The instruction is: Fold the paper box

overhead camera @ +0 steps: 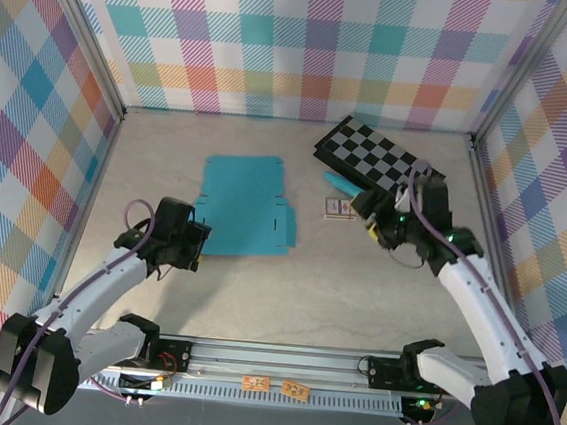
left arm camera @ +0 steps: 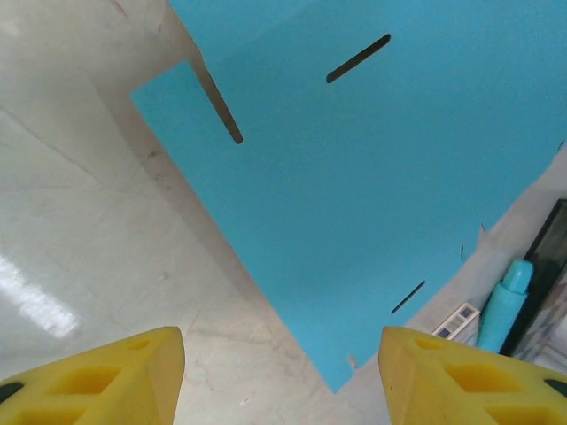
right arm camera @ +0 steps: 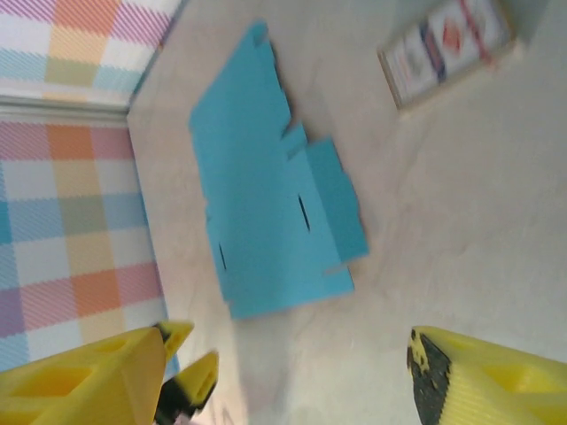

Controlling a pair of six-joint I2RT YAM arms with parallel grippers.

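Paper box flat on worktop; left pincer, right pincer both part open, empty: slip your left under its near-left edge, fold along the crease

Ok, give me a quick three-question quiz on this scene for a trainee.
1. True or false: the paper box lies flat and unfolded on the table.
2. What lies at the back right of the table? A) checkerboard B) mug C) scissors
3. Which pincer is nearer the paper box?

Key: 1 true. 2 A. 3 the left pincer.
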